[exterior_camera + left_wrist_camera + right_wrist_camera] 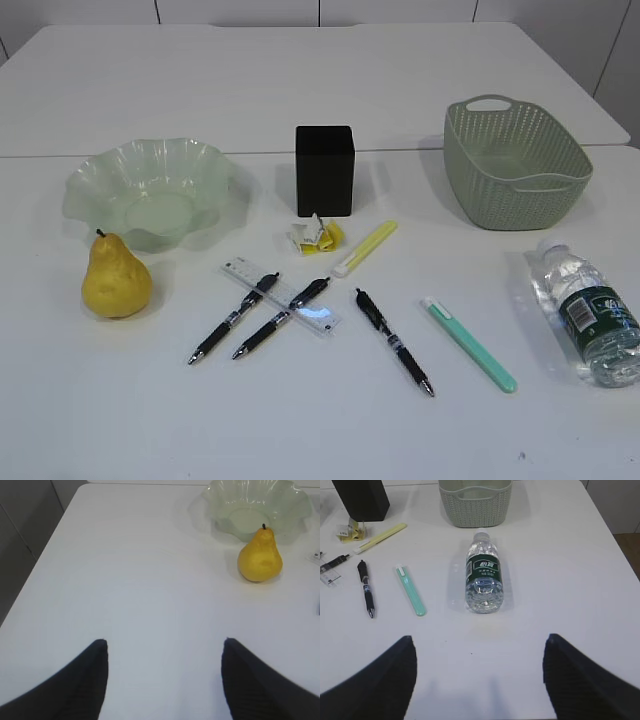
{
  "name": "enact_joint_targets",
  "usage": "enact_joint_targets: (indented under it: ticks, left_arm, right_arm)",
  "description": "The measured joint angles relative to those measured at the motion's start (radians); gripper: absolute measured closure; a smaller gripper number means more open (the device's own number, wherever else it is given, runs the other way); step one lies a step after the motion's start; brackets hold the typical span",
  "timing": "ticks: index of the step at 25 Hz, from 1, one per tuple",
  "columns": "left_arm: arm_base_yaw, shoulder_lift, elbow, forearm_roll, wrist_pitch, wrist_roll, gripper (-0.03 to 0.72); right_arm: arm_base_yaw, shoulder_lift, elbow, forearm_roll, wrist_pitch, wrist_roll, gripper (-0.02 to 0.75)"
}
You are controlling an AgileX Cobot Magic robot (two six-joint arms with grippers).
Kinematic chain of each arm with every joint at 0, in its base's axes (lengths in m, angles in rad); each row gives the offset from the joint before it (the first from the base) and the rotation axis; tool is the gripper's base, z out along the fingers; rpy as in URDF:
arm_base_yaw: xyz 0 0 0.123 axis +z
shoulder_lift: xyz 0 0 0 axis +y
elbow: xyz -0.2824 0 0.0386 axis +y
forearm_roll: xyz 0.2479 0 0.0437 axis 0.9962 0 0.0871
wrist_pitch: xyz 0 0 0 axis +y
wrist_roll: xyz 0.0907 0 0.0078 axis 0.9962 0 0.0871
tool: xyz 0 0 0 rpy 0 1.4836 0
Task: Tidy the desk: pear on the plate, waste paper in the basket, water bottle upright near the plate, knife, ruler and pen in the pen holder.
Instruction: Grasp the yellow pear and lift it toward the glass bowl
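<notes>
A yellow pear (pixel 116 280) stands on the table in front of the wavy glass plate (pixel 90 180). The water bottle (pixel 590 310) lies on its side at the right. Crumpled waste paper (pixel 315 236) lies in front of the black pen holder (pixel 324 170). Two black pens (pixel 232 318) lie across a clear ruler (pixel 238 270); a third pen (pixel 393 342) and a teal knife (pixel 470 343) lie to the right. My left gripper (pixel 165 645) is open, short of the pear (pixel 260 557). My right gripper (pixel 479 642) is open, short of the bottle (pixel 483 572).
The green basket (pixel 520 205) stands at the back right, beyond the bottle's cap. A yellow stick-shaped tool (pixel 365 247) lies next to the paper. The table's left edge shows in the left wrist view (pixel 35 560). Neither arm shows in the exterior view.
</notes>
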Motion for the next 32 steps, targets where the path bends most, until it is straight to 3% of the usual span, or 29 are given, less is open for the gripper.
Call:
enact_joint_targets:
  ticks: [32]
  left_arm:
    - [-0.001, 0.000, 0.000, -0.002, 0.000, 0.000, 0.225]
  right_arm:
    - [0.000, 0.000, 0.000, 0.000, 0.002, 0.000, 0.151]
